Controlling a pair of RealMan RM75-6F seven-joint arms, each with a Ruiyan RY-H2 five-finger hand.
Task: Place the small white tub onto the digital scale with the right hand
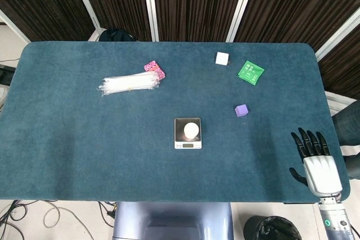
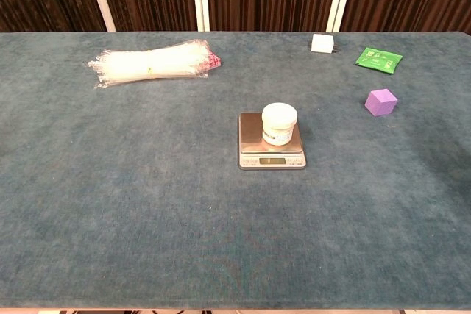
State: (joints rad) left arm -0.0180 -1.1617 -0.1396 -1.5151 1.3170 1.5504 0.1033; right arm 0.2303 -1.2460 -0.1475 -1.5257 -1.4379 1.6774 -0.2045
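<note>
One small white tub is sitting upright on the digital scale, well apart from the right hand, which is hovering empty, fingers spread, at the counter edge.

Table top is plain teal-blue cloth. Small white tub has a white lid and a band with dark print (too small to read); digital scale is brushed silver with a greenish display. My right hand: black fingers, silver-grey back. Cube purple, packet green with white print, block white, clear bag bundle whitish, pouch magenta, patterned.
</note>
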